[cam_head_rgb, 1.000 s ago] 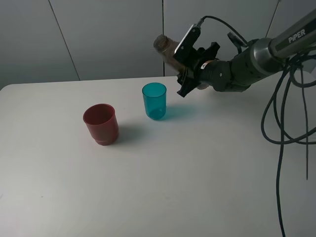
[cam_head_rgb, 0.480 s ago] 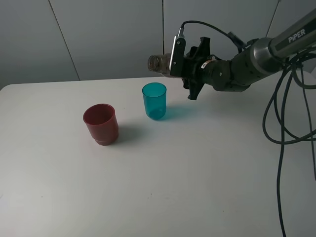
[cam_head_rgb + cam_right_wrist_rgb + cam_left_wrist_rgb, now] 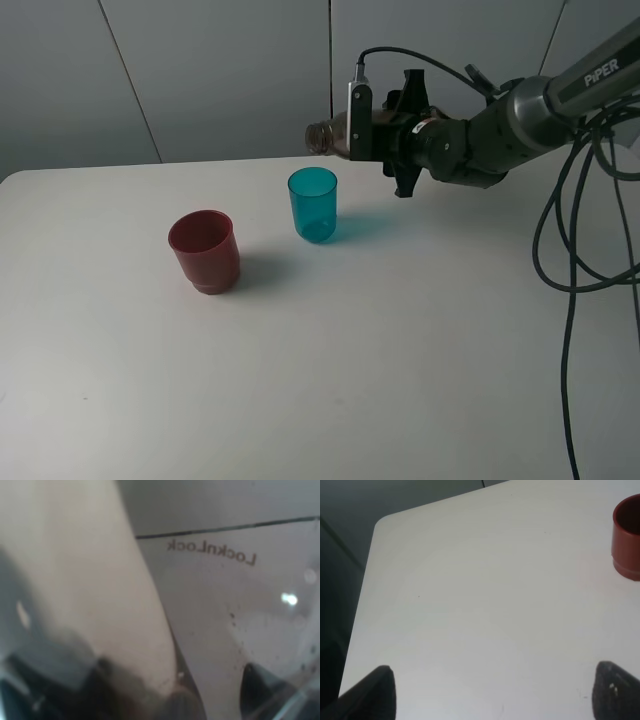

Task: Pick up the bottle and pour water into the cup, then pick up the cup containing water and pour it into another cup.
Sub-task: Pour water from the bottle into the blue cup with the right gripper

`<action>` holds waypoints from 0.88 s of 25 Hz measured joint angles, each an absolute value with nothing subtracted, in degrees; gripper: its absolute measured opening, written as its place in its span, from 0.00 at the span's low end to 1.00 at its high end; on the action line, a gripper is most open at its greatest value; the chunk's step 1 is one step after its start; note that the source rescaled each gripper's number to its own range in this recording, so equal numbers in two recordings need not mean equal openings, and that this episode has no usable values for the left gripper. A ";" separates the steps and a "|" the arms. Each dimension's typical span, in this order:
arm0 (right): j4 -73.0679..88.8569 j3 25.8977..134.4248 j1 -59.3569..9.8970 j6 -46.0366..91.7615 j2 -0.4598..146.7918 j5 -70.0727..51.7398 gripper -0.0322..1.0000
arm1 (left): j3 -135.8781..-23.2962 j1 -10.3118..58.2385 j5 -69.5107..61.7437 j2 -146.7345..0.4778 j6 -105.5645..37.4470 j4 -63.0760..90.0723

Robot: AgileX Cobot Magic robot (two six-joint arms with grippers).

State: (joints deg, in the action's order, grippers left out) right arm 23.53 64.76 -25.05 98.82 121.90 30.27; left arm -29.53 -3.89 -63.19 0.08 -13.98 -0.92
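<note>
**Exterior high view**
- Table [image 3: 330,380]: white, with both cups standing on it.
- Bottle [image 3: 324,134]: smoky grey-brown and uncapped, held off the table. It lies close to horizontal, with its mouth toward the left, above and slightly behind the teal cup's rim. I cannot tell whether water is running out.
- Right end effector [image 3: 390,142]: clamped around the bottle's body and carrying it.
- Teal cup [image 3: 313,204]: translucent and upright, near the middle of the table.
- Dark-red cup [image 3: 204,250]: squat and upright, standing left of the teal cup and nearer the front edge, apart from it.
- Cables [image 3: 575,250]: black loops hanging at the right.

**Left wrist view**
- Left end effector [image 3: 497,690]: two dark fingertips [image 3: 379,690] spread wide over bare table, gripping nothing.
- Dark-red cup [image 3: 627,537]: cut off at the frame's edge, well apart from the fingertips.

**Right wrist view**
- Bottle [image 3: 225,605]: its translucent wall fills the frame at close range, with raised "LocknLock" lettering visible. The rest is blurred, so the grip cannot be made out here.
</note>
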 joint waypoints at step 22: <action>23.51 64.76 -24.57 112.12 121.90 32.95 0.03 | -29.53 -3.89 -63.19 0.08 -14.09 -0.92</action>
